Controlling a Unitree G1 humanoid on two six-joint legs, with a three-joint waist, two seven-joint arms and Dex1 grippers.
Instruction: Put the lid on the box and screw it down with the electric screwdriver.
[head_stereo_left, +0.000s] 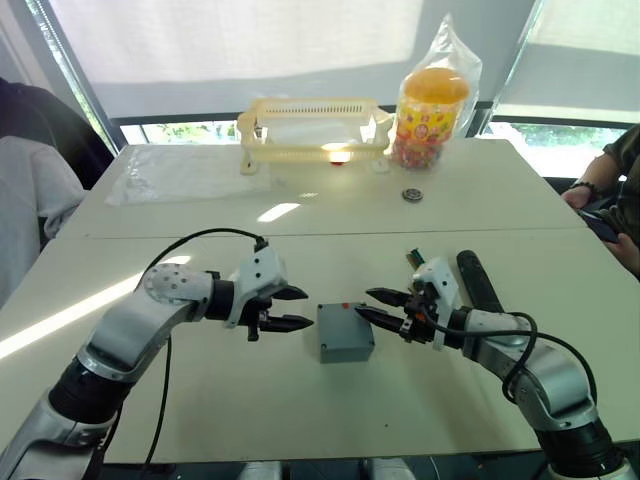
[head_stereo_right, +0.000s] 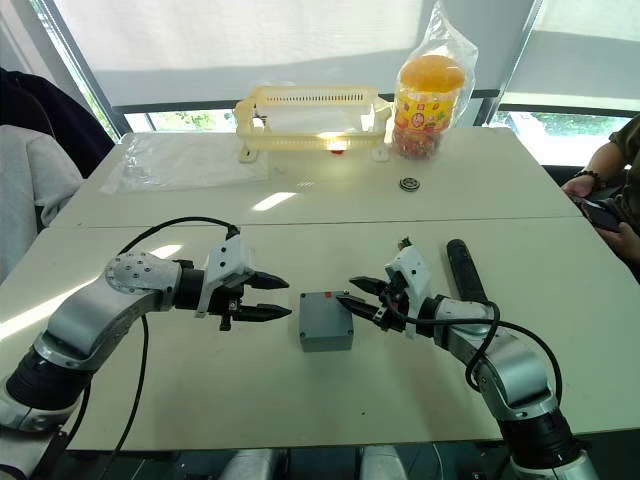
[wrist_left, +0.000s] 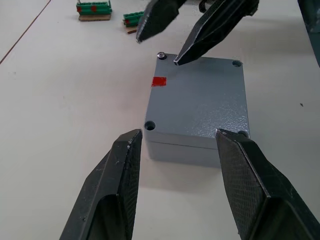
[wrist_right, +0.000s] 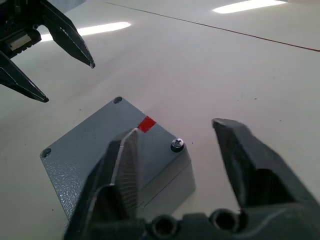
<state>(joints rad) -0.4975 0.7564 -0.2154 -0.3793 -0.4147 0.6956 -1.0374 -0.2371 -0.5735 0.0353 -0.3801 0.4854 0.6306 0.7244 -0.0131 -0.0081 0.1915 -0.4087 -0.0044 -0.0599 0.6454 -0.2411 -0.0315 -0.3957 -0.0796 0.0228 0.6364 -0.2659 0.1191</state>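
Note:
The grey box (head_stereo_left: 348, 348) stands in the middle of the table with the lid (wrist_left: 200, 95) lying flat on top of it. A red mark (wrist_left: 159, 81) sits on the lid's top, and a silver screw (wrist_right: 176, 145) sits in one corner hole. My left gripper (head_stereo_left: 306, 308) hovers open just left of the box, touching nothing. My right gripper (head_stereo_left: 364, 302) is open at the box's right side, with its lower fingertip over the lid's edge. The black electric screwdriver (head_stereo_left: 478, 280) lies on the table behind my right wrist.
A pale yellow rack (head_stereo_left: 312, 125) and a bagged jar of sweets (head_stereo_left: 432, 100) stand at the back. A small round part (head_stereo_left: 412, 194) and a clear plastic sheet (head_stereo_left: 185, 172) lie on the far table. Green connector blocks (wrist_left: 93, 8) lie near the screwdriver. A person's arm (head_stereo_left: 598, 195) is at the right edge.

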